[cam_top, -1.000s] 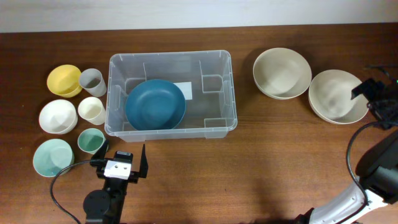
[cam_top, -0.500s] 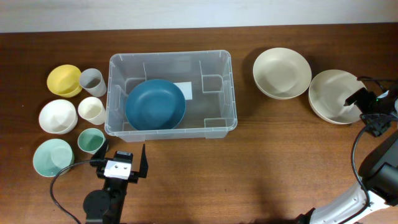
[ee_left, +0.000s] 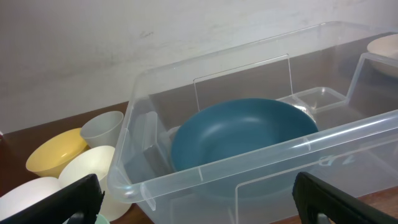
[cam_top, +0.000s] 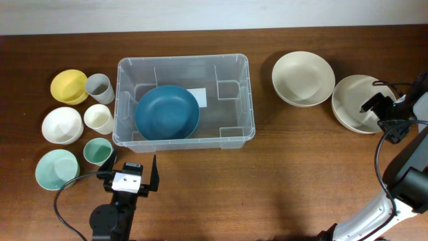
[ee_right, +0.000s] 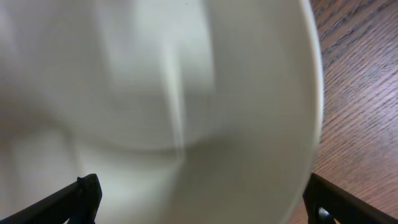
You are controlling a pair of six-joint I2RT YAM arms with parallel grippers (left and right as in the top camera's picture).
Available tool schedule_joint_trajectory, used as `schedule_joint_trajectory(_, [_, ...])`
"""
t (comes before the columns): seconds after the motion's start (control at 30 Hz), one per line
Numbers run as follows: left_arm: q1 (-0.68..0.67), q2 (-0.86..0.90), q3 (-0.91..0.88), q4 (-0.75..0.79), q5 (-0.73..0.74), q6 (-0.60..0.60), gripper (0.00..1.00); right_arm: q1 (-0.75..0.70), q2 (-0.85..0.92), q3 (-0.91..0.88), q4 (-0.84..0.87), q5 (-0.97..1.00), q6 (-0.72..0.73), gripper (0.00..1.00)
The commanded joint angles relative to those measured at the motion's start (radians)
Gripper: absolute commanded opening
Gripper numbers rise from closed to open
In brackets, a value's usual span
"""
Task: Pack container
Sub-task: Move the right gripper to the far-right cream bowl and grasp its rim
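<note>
Right tool (cam_top: 374, 108) gapes wide over the rightmost cream bowl (cam_top: 350, 98), empty. Left tool (cam_top: 134, 167) is likewise spread and empty, before the container (cam_top: 184, 61) holding a blue bowl (cam_top: 167, 112).

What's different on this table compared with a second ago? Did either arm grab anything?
The right gripper slid leftward, in over the cream bowl nearest the table's right end. Its jaws are open and it holds nothing. The left gripper, the container and the blue bowl inside it stayed put.
</note>
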Motion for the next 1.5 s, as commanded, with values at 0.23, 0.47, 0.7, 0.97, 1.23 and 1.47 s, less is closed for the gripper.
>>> schedule_joint_trajectory(0.23, [0.005,-0.005,-0.004,-0.004,0.004,0.005,1.00,0.001,0.016,-0.008,0.005,0.037,0.004,1.00])
schedule_joint_trajectory(0.47, [0.005,-0.005,-0.004,-0.004,0.004,0.005,1.00,0.001,0.021,-0.008,0.018,0.041,0.007,0.87])
schedule_joint_trajectory(0.7, [0.005,-0.005,-0.004,-0.004,0.004,0.005,1.00,0.001,0.034,-0.008,0.023,0.055,0.007,0.81])
schedule_joint_trajectory(0.97, [0.005,-0.005,-0.004,-0.004,0.004,0.005,1.00,0.001,0.092,-0.008,0.034,0.056,0.012,0.68])
schedule_joint_trajectory(1.23, [0.005,-0.005,-0.004,-0.004,0.004,0.005,1.00,-0.021,0.092,-0.008,0.045,0.055,0.035,0.35])
schedule_joint_trajectory(1.47, [0.005,-0.005,-0.004,-0.004,0.004,0.005,1.00,-0.113,0.092,0.008,0.044,0.047,0.077,0.04])
